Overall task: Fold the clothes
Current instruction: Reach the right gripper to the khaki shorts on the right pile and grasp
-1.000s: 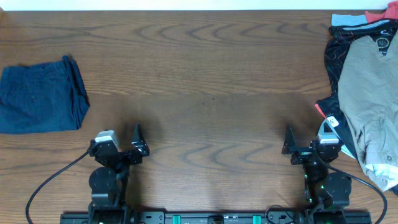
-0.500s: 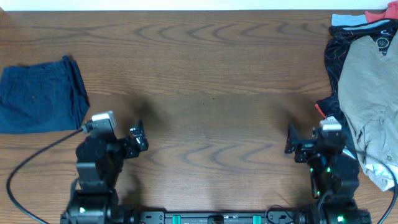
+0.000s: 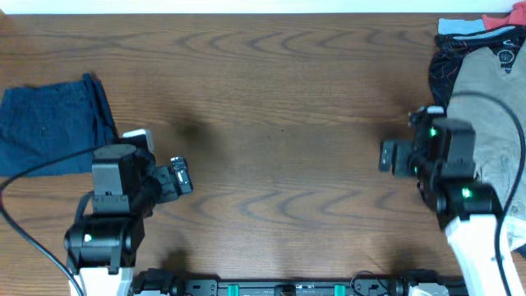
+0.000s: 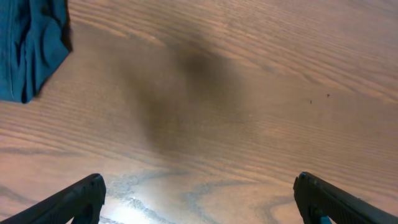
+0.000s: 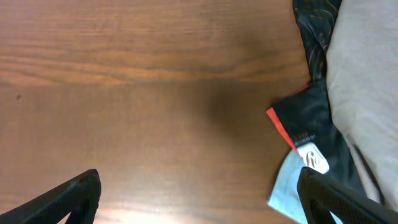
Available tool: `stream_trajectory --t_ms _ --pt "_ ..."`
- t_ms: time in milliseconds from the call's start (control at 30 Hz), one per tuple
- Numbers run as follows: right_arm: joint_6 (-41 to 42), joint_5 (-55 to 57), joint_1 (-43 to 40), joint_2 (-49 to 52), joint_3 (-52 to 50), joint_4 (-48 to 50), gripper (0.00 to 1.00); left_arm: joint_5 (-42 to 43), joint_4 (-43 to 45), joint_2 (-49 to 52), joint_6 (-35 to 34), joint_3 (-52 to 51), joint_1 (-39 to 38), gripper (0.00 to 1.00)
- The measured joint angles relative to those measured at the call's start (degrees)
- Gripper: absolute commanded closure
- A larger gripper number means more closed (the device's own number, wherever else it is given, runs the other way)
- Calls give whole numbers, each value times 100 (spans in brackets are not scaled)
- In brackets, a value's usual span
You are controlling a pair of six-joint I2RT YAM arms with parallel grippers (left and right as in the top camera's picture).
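Note:
The khaki-beige shorts [image 3: 493, 107] lie crumpled at the table's right edge, on top of a black jersey; in the right wrist view the shorts [image 5: 367, 81] fill the upper right corner. My right gripper [image 3: 386, 156] is open and empty over bare wood, just left of the pile; its fingers show at the bottom of the right wrist view [image 5: 199, 202]. My left gripper [image 3: 181, 174] is open and empty over bare wood at the left front, also seen in the left wrist view [image 4: 199, 202].
A dark navy blue garment [image 3: 53, 127] lies folded at the far left, its edge in the left wrist view [image 4: 31, 43]. The black jersey with red and white print [image 3: 448, 70] lies under the shorts, with a pale blue part [image 5: 292, 186] near my right fingertip.
The left gripper has risen. The right gripper moved toward the pile; the left moved slightly back. The clothes have not moved.

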Motion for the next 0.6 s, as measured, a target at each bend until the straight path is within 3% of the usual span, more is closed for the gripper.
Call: stream_trajectory --t_ms 133,267,400,600 --pt "55 98 -13 463 85 173 1 0 0 136 20 9 0 2" --pt "518 922 -273 896 87 210 1 2 -2 219 22 9 0 2" --pt "1152 1707 -1023 1357 87 273 12 2 -2 240 22 9 0 2" --pt "1580 1727 -2065 1923 87 494 33 0 -2 251 22 9 0 2"
